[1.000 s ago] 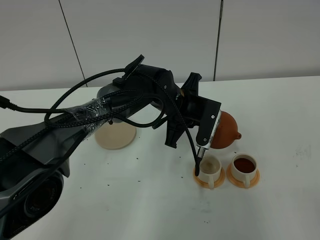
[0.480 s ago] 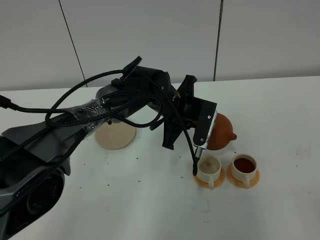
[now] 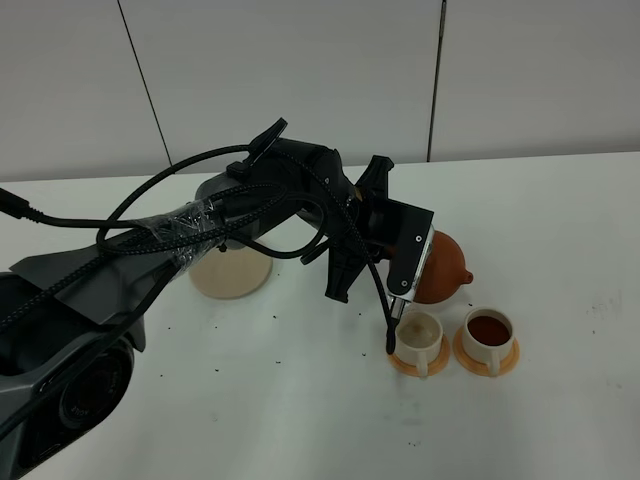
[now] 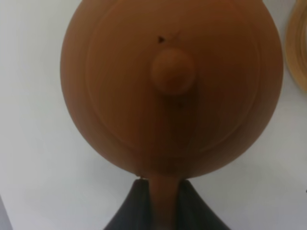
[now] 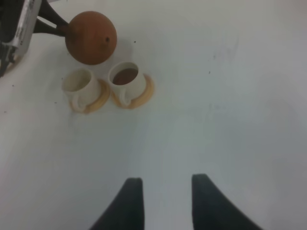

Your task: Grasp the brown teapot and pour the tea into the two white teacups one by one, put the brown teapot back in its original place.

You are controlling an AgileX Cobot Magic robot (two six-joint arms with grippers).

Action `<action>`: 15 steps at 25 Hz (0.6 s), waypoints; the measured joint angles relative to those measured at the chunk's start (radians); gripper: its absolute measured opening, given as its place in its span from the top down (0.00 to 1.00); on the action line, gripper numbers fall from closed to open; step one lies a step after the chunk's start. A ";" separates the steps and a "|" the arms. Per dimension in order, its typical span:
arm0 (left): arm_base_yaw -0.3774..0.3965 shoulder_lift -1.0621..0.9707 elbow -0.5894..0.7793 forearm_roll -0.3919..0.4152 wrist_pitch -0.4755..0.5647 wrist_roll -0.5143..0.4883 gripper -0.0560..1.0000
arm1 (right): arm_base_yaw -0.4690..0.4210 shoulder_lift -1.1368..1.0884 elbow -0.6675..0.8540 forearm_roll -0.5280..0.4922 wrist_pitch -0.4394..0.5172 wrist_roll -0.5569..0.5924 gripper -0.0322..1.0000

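Flat round cream-beige coaster disc (image 3: 230, 272) lies on the white desk (image 3: 570, 210), left of centre, partly hidden by the black left arm (image 3: 250, 215). Left jaws clamped on the straight handle of the squat terracotta-brown clay teapot (image 3: 447, 268). Teapot held off the desk, lid on, spout to the right, just behind the two cups. Left cream-white cup (image 3: 420, 332) on its orange saucer (image 3: 400, 362): inside pale, looks empty. Right cream-white cup (image 3: 489, 330) on its own orange saucer (image 3: 505, 362): holds dark brown tea. Right jaws stand apart above the desk, well away from the cups
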 joint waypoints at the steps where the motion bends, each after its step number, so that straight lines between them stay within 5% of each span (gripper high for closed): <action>1: 0.000 0.000 0.000 0.000 0.000 -0.002 0.79 | 0.000 0.000 0.000 0.000 0.000 0.000 0.73; 15: 0.021 0.000 0.000 -0.002 0.002 -0.141 0.79 | 0.000 0.000 0.000 0.000 0.000 0.000 0.73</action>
